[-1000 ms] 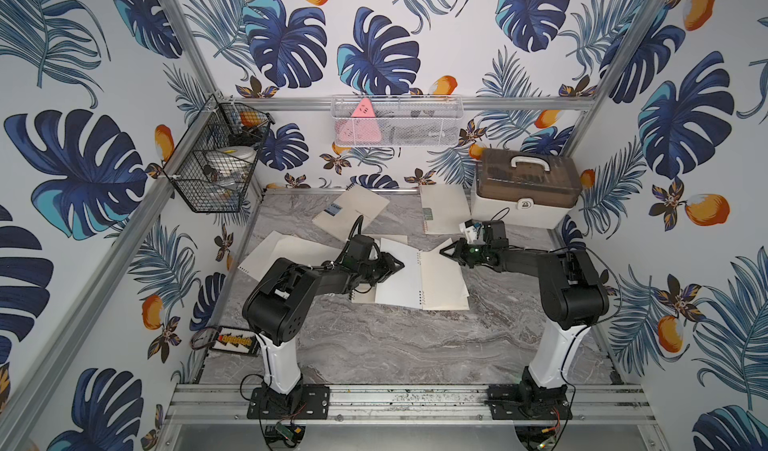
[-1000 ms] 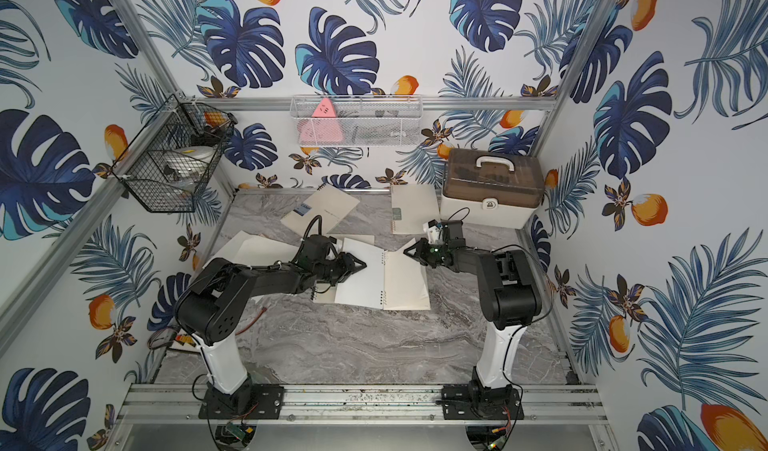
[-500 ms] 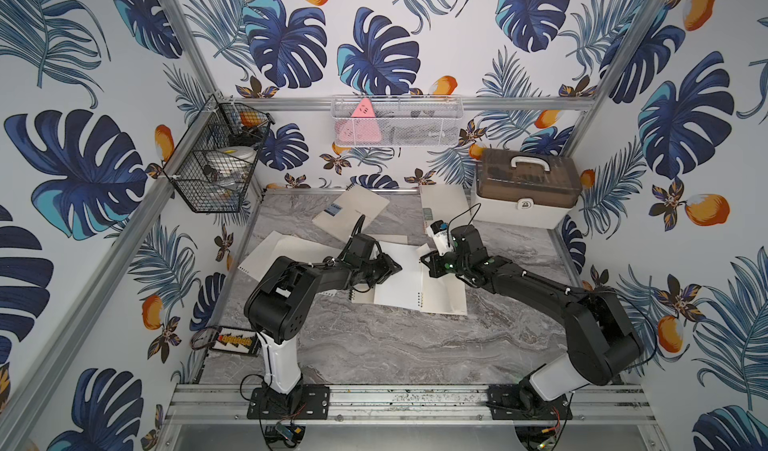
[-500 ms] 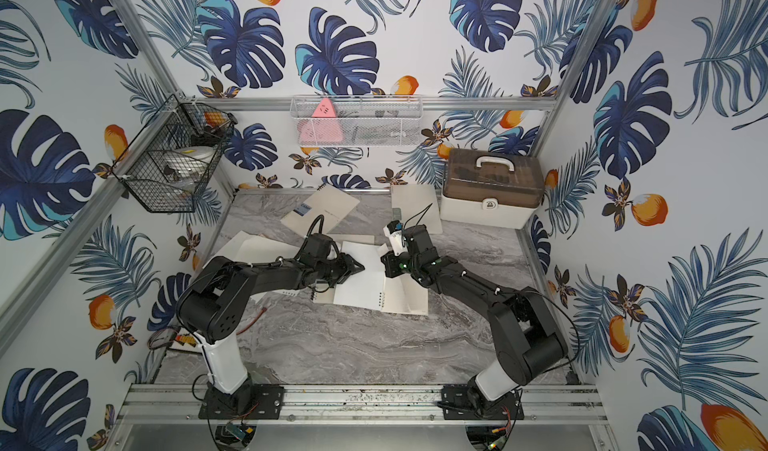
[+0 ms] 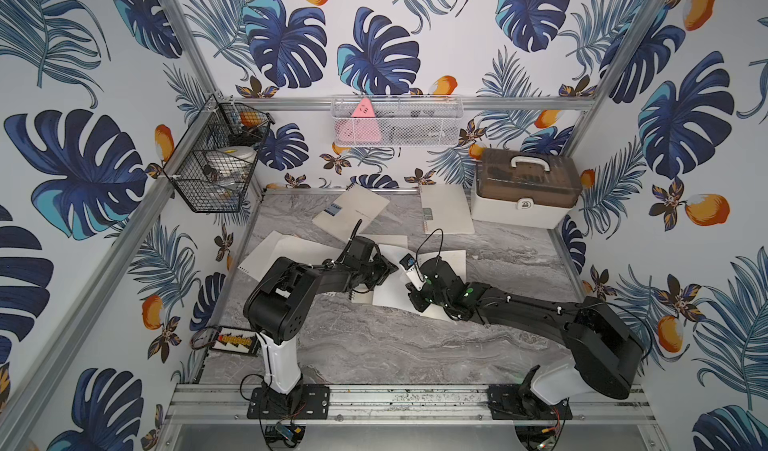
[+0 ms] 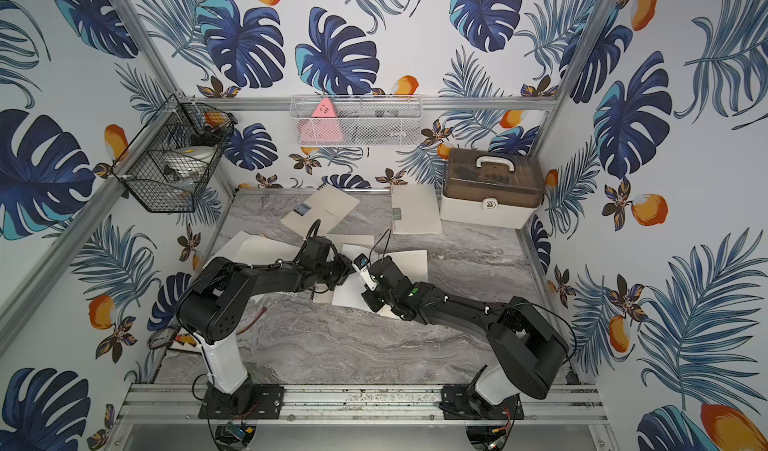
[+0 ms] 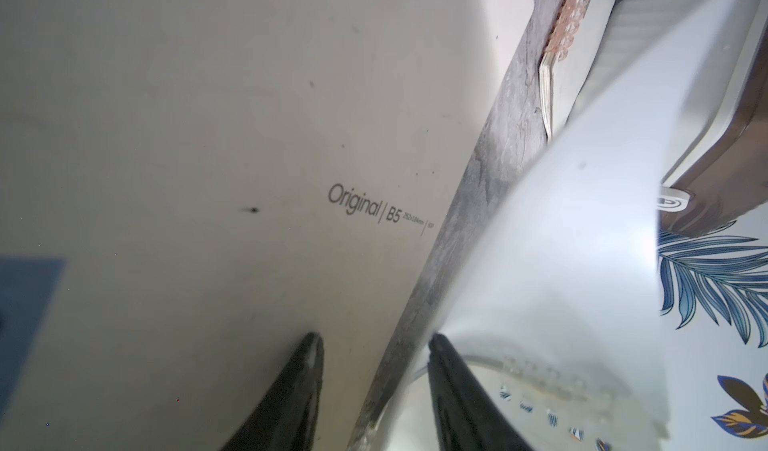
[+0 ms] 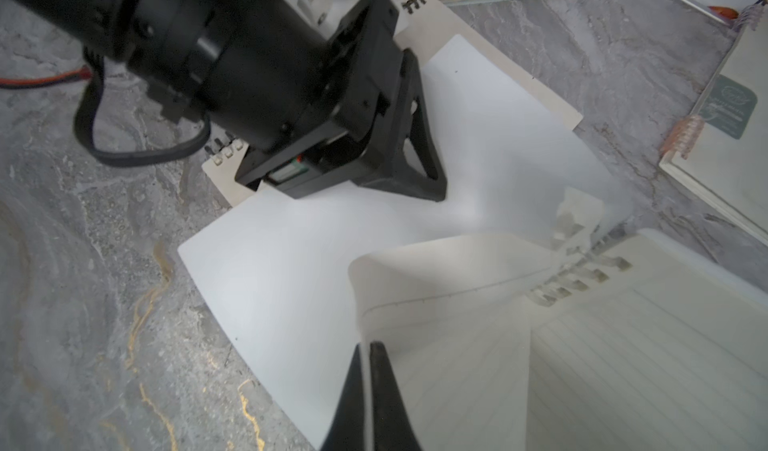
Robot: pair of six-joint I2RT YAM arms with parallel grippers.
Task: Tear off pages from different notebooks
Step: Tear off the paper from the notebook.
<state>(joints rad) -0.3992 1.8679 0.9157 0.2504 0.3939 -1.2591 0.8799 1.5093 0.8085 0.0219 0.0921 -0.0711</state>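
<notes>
Right wrist: page (image 8: 419, 286) inside right claw (image 8: 368, 348)

My right gripper (image 8: 368, 351) has matt black plastic fingers. The thin white lined paper page (image 8: 440, 328) between them looks matt and limp. The cream-beige card notebook cover (image 7: 208, 137) is matt, flecked with dark scuffs. The grey marble-patterned tabletop (image 8: 83, 303) is smooth with a faint sheen. The pinkish wire spiral (image 8: 681, 135) is shiny metal. The white plastic box (image 5: 515, 216) looks smooth, its translucent brown lid (image 5: 498, 183) glossy.
</notes>
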